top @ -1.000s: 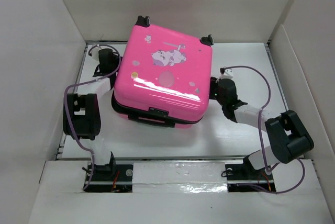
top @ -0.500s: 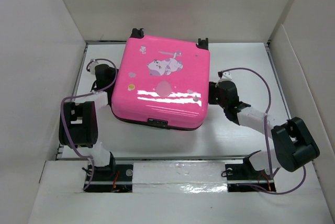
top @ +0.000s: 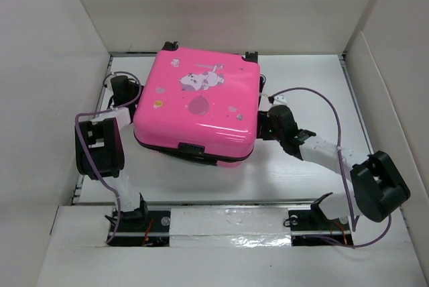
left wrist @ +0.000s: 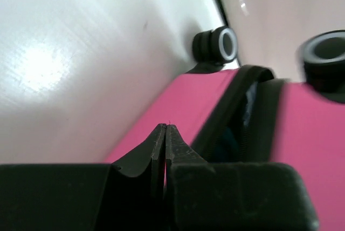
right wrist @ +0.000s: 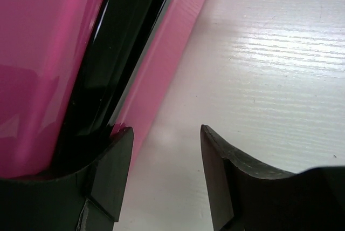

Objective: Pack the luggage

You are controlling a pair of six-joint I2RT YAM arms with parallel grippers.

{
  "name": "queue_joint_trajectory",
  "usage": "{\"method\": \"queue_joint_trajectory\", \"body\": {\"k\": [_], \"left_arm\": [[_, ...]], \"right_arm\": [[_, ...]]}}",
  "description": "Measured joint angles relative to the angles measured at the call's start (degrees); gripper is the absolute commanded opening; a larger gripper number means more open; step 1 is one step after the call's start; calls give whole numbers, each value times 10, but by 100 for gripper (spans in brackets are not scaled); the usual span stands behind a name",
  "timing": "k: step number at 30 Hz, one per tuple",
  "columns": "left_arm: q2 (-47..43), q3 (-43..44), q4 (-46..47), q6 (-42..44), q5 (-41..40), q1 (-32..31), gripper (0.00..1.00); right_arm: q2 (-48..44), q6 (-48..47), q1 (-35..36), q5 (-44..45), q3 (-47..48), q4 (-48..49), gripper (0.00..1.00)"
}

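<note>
Luggage (top: 198, 99) flanked: left gripper (left wrist: 164, 129) closed (empty, apparently), right gripper (right wrist: 166, 131) parted.

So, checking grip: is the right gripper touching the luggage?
Cannot tell: right wrist view shows the right gripper overlapping the luggage edge, hiding any contact.

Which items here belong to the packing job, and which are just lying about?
Job:
- glossy hot-pink hard-shell suitcase with cartoon print
- left gripper, jaws shut, at the suitcase's left side
- right gripper, jaws open, at its right side

Not the job:
- white tabletop
- white surrounding walls
- no loose items visible
</note>
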Motion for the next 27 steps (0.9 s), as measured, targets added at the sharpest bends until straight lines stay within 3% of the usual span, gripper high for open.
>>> {"method": "queue_joint_trajectory", "body": {"k": [14, 16, 17, 20, 21, 23, 25, 27], "left_arm": [[40, 10, -6, 16, 3, 2, 0], [40, 10, -5, 17, 4, 2, 9], [40, 10, -6, 19, 4, 2, 29], [33, 12, -9, 19, -9, 3, 66], [25, 15, -17, 18, -14, 6, 71], [2, 30, -41, 20, -19, 10, 76], [-31, 56, -65, 28, -26, 10, 76], [-78, 80, -76, 37, -33, 9, 58]], "right_arm": [[-34, -42, 13, -14, -29, 11, 54], [-54, -54, 9, -31, -37, 10, 54], [-65, -58, 7, -39, -40, 10, 54], [-94, -76, -1, -57, -45, 0, 60], [-102, -82, -4, -60, -46, -4, 61], [-121, -92, -14, -71, -55, -7, 61], [-148, -100, -21, -87, -66, -14, 57], [-182, -108, -24, -100, -76, -23, 45]]}}
